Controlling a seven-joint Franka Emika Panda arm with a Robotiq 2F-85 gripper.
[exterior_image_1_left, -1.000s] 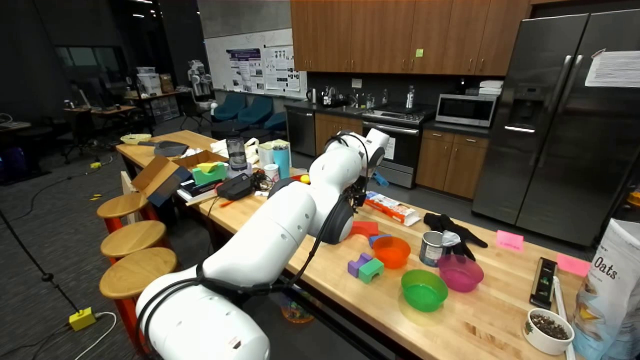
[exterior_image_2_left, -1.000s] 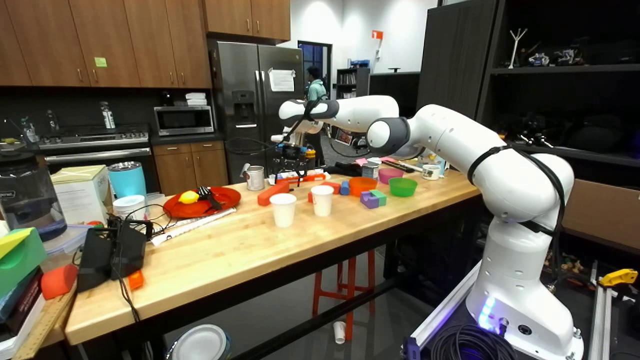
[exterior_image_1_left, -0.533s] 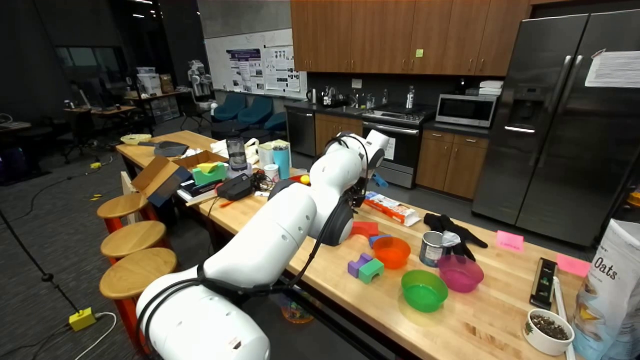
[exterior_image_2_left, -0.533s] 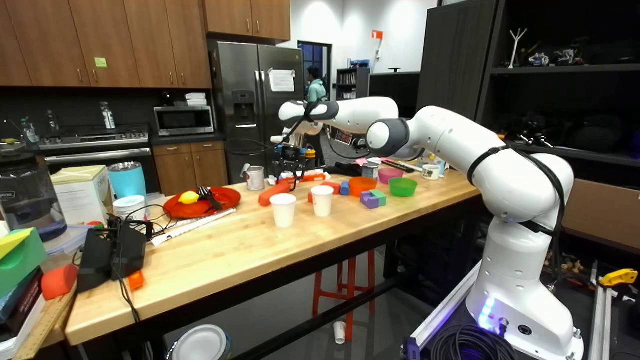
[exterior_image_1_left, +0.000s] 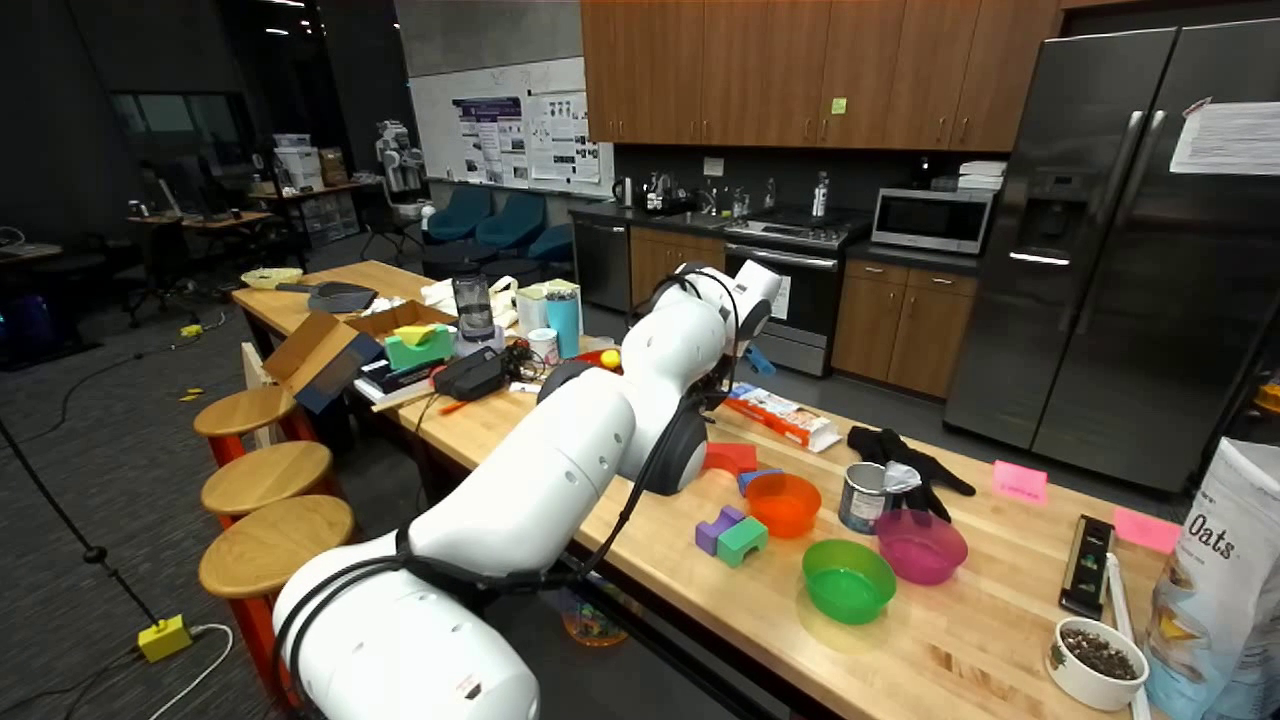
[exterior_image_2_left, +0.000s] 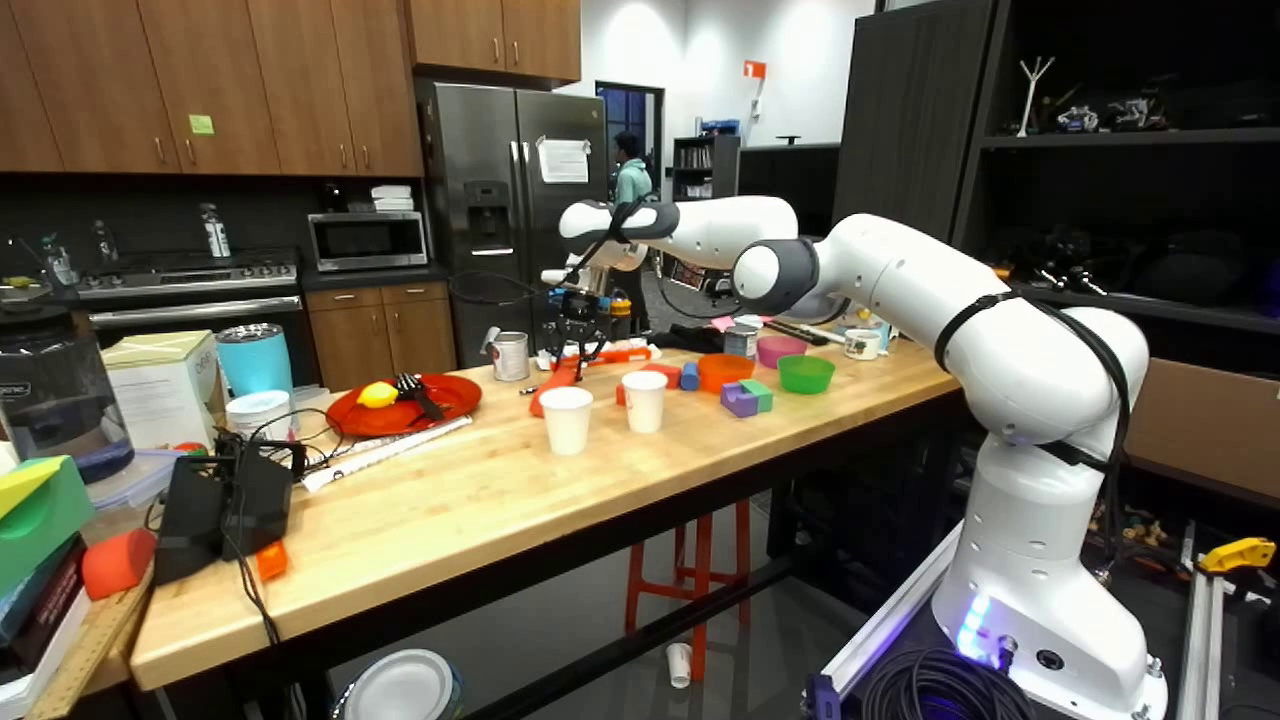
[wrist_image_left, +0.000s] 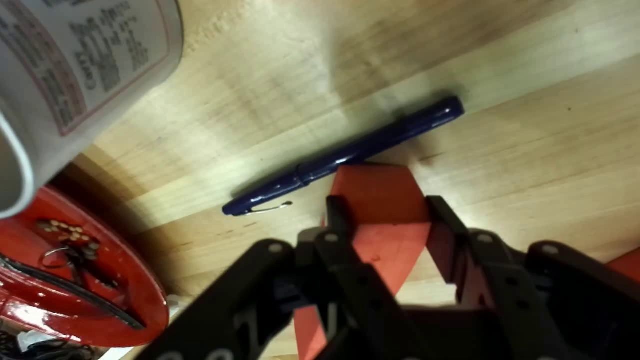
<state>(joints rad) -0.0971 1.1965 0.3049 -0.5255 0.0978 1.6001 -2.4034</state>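
Gripping a long red block (wrist_image_left: 382, 192) from both sides, there's the claw (wrist_image_left: 384, 210), low over the tabletop (exterior_image_2_left: 400, 510)! A dark blue pen (wrist_image_left: 345, 155) lies crosswise just beside the block's end; a labelled can (exterior_image_2_left: 511, 358) and a red plate (exterior_image_2_left: 462, 392) sit nearby.

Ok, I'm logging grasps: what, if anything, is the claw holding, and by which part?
The claw holds a red block by opposite sides, near the end beside the dark blue pen.
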